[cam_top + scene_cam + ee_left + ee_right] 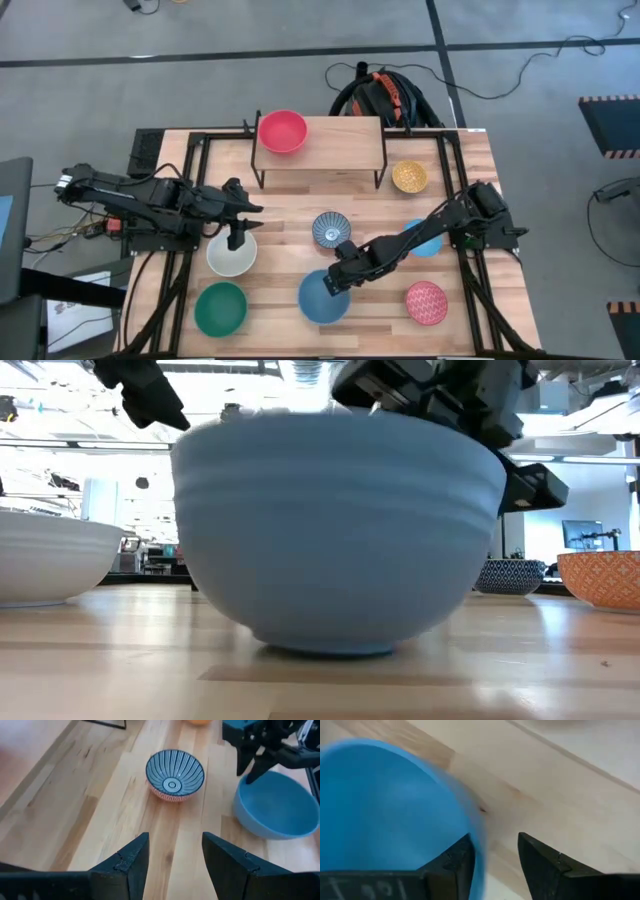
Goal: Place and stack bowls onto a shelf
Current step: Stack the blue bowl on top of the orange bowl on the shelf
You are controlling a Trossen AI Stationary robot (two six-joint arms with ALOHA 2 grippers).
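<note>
Desk (300, 215): light wood in planks, smooth with a soft sheen; shelf (340, 135): the same pale wood on thin black metal legs. Blue bowl (280, 805), smooth and matt-looking inside; striped blue-white bowl (175, 774), glossy glaze. Left hand (175, 865) fingers (131, 862): dark matt plastic, rough-edged.

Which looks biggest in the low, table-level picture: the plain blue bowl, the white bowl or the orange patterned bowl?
1. Plain blue bowl, though it sits nearest the camera.
2. White bowl, cut off by the edge.
3. Orange patterned bowl, also cut off.
Actual sizes may be alike.
</note>
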